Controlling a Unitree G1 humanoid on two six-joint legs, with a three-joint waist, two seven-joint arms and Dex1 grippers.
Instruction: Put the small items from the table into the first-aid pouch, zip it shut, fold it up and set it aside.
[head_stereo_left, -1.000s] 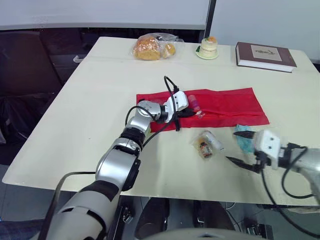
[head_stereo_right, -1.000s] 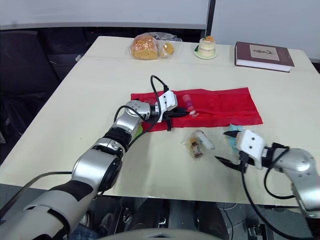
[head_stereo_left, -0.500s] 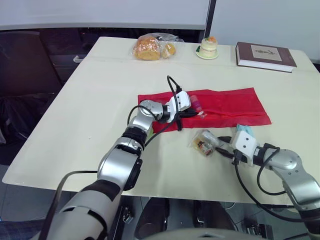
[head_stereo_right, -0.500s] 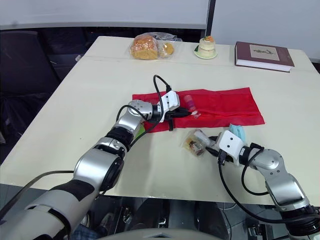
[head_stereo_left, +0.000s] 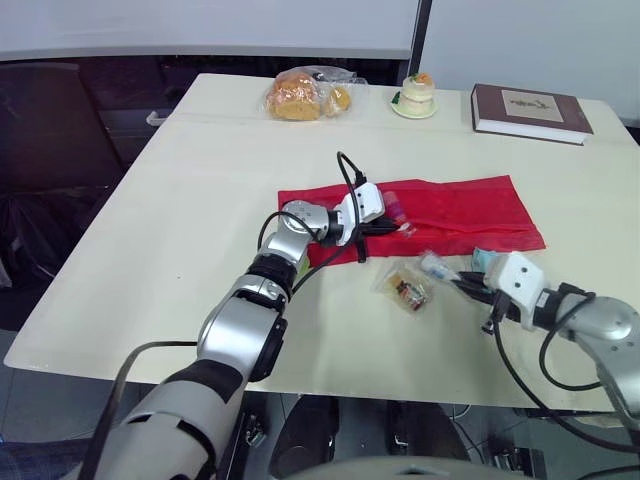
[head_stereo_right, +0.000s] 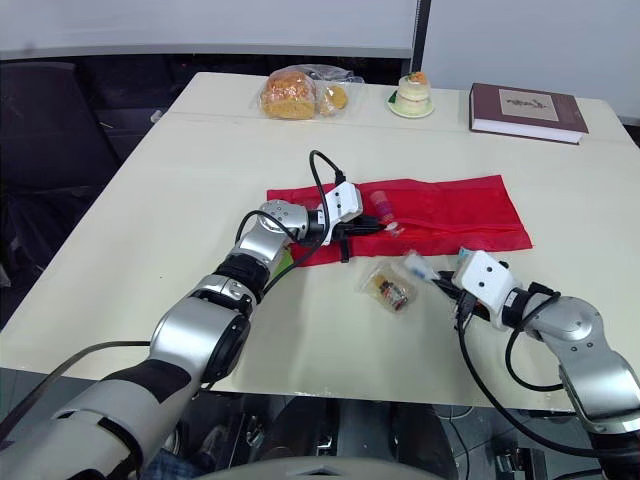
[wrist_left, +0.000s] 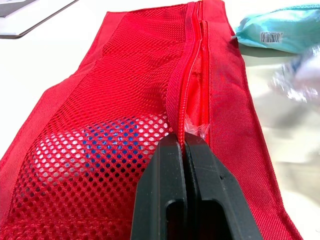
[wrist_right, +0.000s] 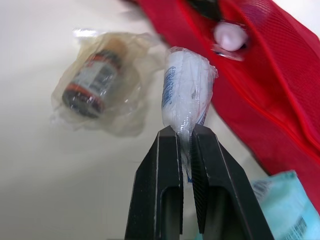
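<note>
Your left end effector (wrist_left: 184, 142) pinches the zipper edge (wrist_left: 176, 97) of the red mesh pouch (head_stereo_left: 455, 208) on the bench (head_stereo_left: 180, 220), I think to keep its mouth open. Your right end effector (wrist_right: 185, 132) grips the wrapped white roll (wrist_right: 187, 90), on the near side of that mouth.

Teal packet (head_stereo_left: 484, 257), three o'clock of the bagged vial (head_stereo_left: 404, 290): half of it is tucked behind the right gripper (wrist_right: 184, 134), and that wrist view's edge slices off the rest. The vial's label is a smear, unreadable. Print on the wrapped roll (wrist_right: 186, 92) pinched in those fingers is just as illegible. Inside the first-aid pouch (head_stereo_left: 460, 212), something pink and blue sits behind the mesh (wrist_left: 100, 145), too blurred to name. The left gripper (wrist_left: 184, 142) is clamped on the zip edge, covering whatever lies under its tips. At the pouch's one to two o'clock, lettering on the book (head_stereo_left: 528, 110) is too small to read.
</note>
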